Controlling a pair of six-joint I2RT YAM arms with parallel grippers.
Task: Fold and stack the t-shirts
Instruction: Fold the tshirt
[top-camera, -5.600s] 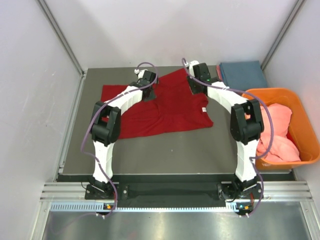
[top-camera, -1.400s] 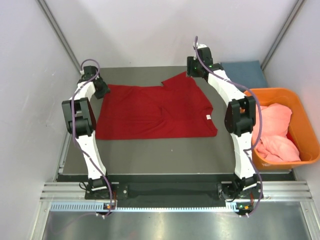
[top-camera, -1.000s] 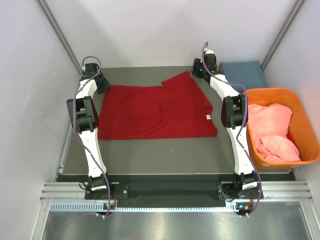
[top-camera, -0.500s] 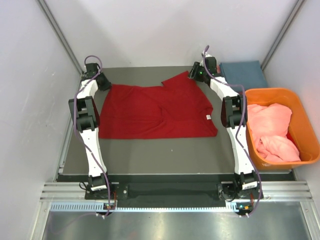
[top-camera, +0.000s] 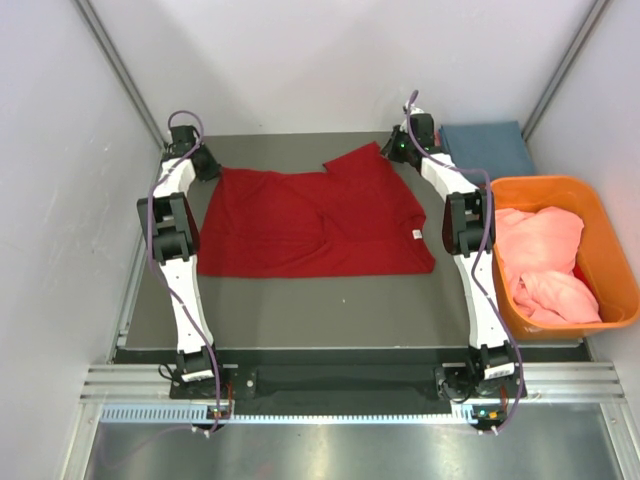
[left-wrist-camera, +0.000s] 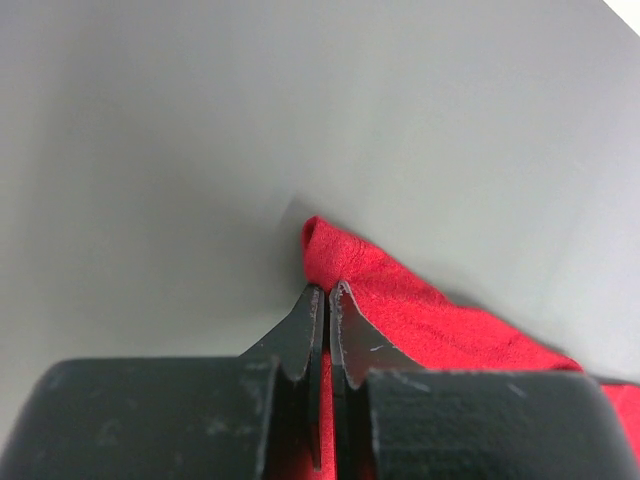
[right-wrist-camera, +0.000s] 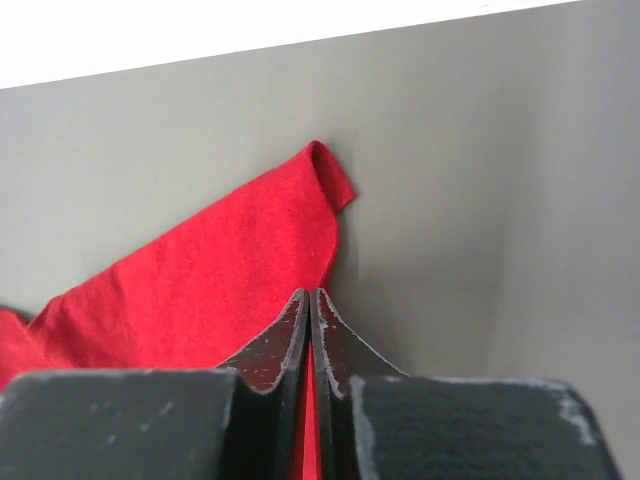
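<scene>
**A:** L claw first; how wide?

**B:** We see the left gripper (left-wrist-camera: 325, 291) w/ fingers pressed together, only a hairline slit btwn them; red cloth shows in that slit, so we read it as pinched on the red t-shirt (left-wrist-camera: 420, 315). A small folded tip of cloth pokes out just past the fingertips, lying on the grey table (left-wrist-camera: 150, 150).

**A:** And the R one?

**B:** Same story; the right gripper (right-wrist-camera: 308, 293) is closed tight on a corner of the same shirt, red visible btwn the pads. The cloth runs off to the left of the fingers, and its curled tip lies just beyond them.

**A:** Where's the shirt vs. the claws, from the top cam?

**B:** It lies spread over the far half of the table, stretched btwn the two; left gripper (top-camera: 203, 165) at its far-left corner, right gripper (top-camera: 398, 150) at the far-right corner, which rises to a peak. We make out creases near the middle and a white neck label (top-camera: 413, 233) by the right edge.

**A:** Other shirts?

**B:** The blue t-shirt (top-camera: 487, 150) sits folded at the far-right corner, just beside the R claw but apart from it; the salmon-pink t-shirt (top-camera: 540, 262) is heaped in the orange tub (top-camera: 545, 183) at the right.
</scene>
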